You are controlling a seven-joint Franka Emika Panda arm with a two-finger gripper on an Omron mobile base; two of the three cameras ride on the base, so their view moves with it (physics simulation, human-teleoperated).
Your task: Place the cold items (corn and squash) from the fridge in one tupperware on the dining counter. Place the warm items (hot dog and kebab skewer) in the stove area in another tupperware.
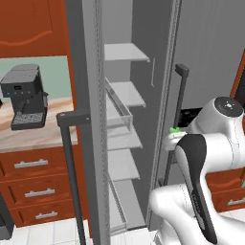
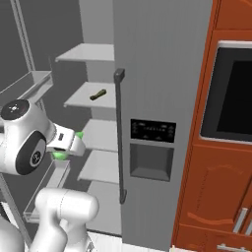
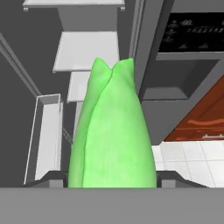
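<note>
My gripper (image 3: 112,179) is shut on the corn (image 3: 111,131), a bright green oblong vegetable that tapers to two points at its far end. In the base views the gripper (image 1: 175,135) (image 2: 73,145) hangs just in front of the open fridge (image 2: 162,74), at the height of the middle shelves, with green showing at its fingers. The fridge's right door (image 1: 210,48), with the dark dispenser panel (image 2: 151,131), stays closed. A small dark olive oblong item (image 2: 98,94) lies on a white shelf above the gripper.
The open left fridge door (image 1: 88,95) with its wire bins and dark handle (image 1: 72,143) stands to my left. A coffee machine (image 1: 24,95) sits on a counter beyond it. A built-in oven (image 2: 231,88) and red-brown cabinets flank the fridge on the right.
</note>
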